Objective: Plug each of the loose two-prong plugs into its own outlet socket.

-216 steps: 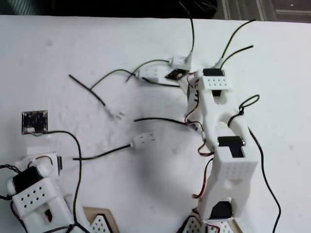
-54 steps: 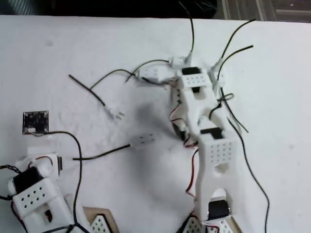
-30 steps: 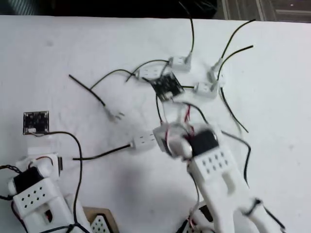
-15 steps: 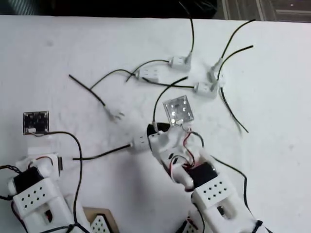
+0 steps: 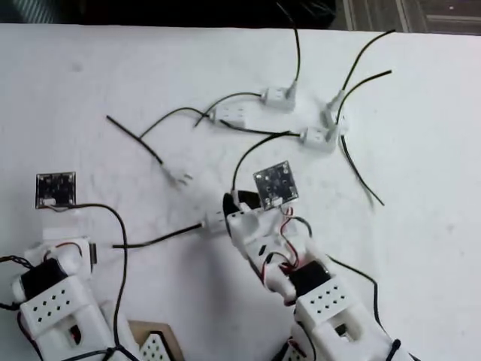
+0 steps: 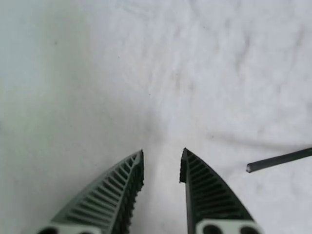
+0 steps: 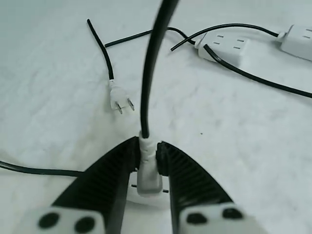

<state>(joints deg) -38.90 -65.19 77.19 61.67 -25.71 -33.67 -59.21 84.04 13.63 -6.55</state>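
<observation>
the plug [image 7: 148, 176], its black cord [image 7: 151, 73] trailing upward, sits pinched in our right jaws, which have swung back from the far sockets [image 5: 279, 96] to the near socket [image 5: 213, 220] at mid tabletop [image 5: 421, 248]; we judge seating it comes next. a second plug [image 7: 120, 103] lies loose just beyond. our left jaws hang slightly parted, holding nothing
</observation>
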